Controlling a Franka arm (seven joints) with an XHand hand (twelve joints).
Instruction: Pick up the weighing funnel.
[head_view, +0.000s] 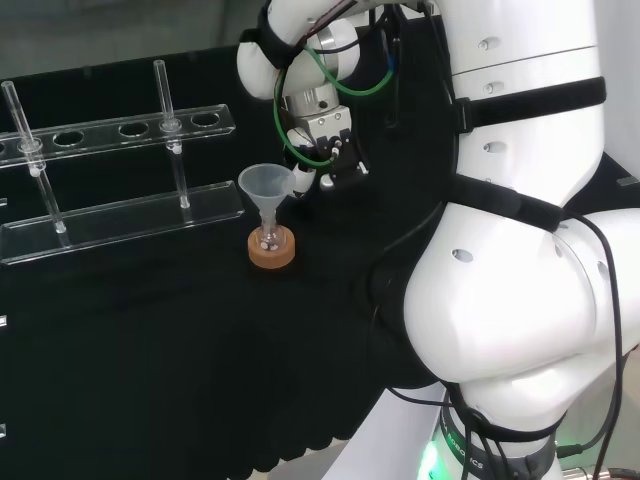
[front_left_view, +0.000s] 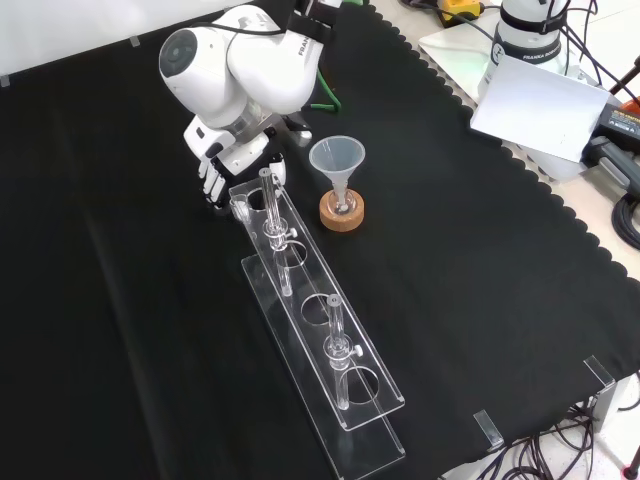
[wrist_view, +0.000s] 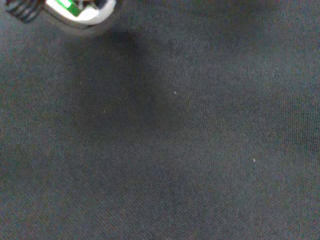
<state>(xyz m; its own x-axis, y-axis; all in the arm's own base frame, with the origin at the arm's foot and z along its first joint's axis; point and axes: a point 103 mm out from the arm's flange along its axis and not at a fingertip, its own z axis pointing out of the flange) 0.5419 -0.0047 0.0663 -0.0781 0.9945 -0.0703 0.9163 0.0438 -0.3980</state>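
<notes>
Item 1, funnel (head_view: 264, 186): clear cone, mouth up, stem down in a small flask (head_view: 268, 240) seated on a cork ring (head_view: 271, 254). It stands on the black-clothed desk (front_left_view: 500, 300) and is my reference for every entry below.

Item 2, my robot hand (front_left_view: 213, 170): in the front view, left of the funnel and apart from it. In the head view, just right of the funnel's rim. It is partly open.

Item 3, small pale rounded shape (front_left_view: 238, 207): in the front view, left of the funnel, directly below my robot hand. I cannot tell whether it is part of the hand or the weighing funnel, so the weighing funnel's place is unsettled.

Item 4, clear rack (front_left_view: 320, 330): long, two-tiered, with round holes and upright clear rods. In the front view it runs from just left of the funnel toward the near edge. In the head view it lies left of the funnel.

Item 5, black cloth (wrist_view: 175, 150): in the wrist view, plain weave under a soft shadow.
</notes>
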